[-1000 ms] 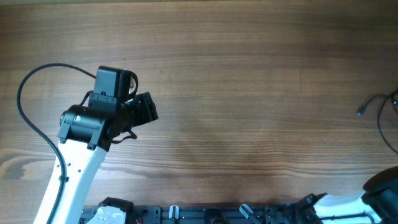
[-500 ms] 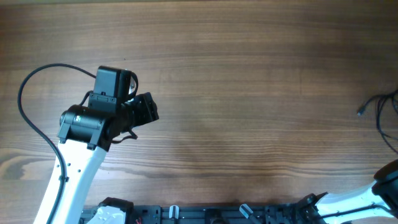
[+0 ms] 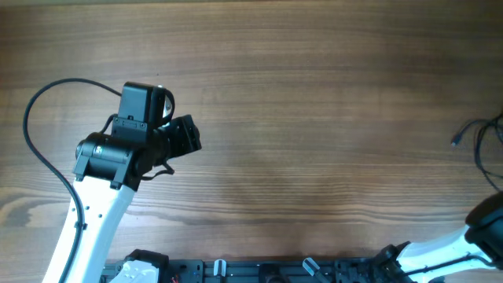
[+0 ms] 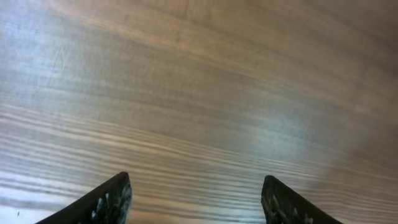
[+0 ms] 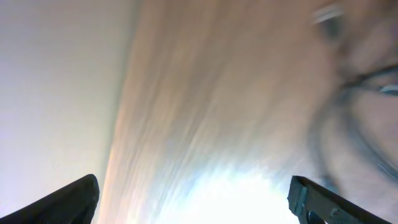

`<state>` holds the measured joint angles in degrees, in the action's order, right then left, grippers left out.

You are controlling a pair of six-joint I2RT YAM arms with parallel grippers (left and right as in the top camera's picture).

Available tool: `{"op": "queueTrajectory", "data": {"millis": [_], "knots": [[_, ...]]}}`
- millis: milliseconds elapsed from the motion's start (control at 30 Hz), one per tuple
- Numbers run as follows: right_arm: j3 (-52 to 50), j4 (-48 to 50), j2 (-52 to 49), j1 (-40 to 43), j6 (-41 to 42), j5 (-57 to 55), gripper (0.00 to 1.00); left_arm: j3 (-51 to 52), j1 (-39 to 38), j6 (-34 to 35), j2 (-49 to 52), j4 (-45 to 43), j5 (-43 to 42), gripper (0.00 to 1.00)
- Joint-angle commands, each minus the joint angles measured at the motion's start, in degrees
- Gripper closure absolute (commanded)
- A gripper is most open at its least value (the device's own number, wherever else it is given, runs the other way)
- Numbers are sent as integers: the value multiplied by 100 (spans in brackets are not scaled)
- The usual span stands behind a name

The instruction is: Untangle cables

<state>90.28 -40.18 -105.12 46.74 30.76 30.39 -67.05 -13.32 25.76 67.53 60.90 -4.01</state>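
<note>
The cables are thin black leads at the table's far right edge, one ending in a small plug. In the right wrist view they show as a dark blur at the upper right. My left gripper hovers over the left part of the table, far from them. Its wrist view shows it open over bare wood, with nothing between the fingers. My right gripper stands wide open and empty, its picture smeared by motion. Only a link of the right arm shows overhead, just below the cables.
A black lead loops from the left wrist camera out to the left and back to the arm. The wooden table fills the view. The arms' base rail runs along the front edge.
The right arm's link at the bottom right corner has shifted and now reaches higher, toward the cables. The left arm has not moved, and the cables have shifted slightly.
</note>
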Motion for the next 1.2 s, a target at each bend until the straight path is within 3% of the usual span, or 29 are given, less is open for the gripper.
{"op": "queueTrajectory", "data": {"millis": [0, 200, 400, 500, 800, 1167], "knots": [[48, 22, -94, -898, -1784, 667, 0, -46, 33, -155, 15, -188, -46, 31], [48, 4, -94, -2409, -3034, 114, 0, -46, 33, -157, 15, -348, 42, 31], [48, -105, 85, -3700, -3182, -46, 0, -46, 33, -160, 13, -343, 223, 31], [48, -356, 490, -4157, -3237, -533, 0, -46, 33, -157, -11, -343, 236, 35], [46, -1388, 2092, -4640, -3641, -1152, 0, -48, 33, -153, -713, -271, 367, 41], [46, -2702, 3851, -4640, -3639, -1080, 0, -46, 33, -111, -2573, 461, 568, 40]]}}
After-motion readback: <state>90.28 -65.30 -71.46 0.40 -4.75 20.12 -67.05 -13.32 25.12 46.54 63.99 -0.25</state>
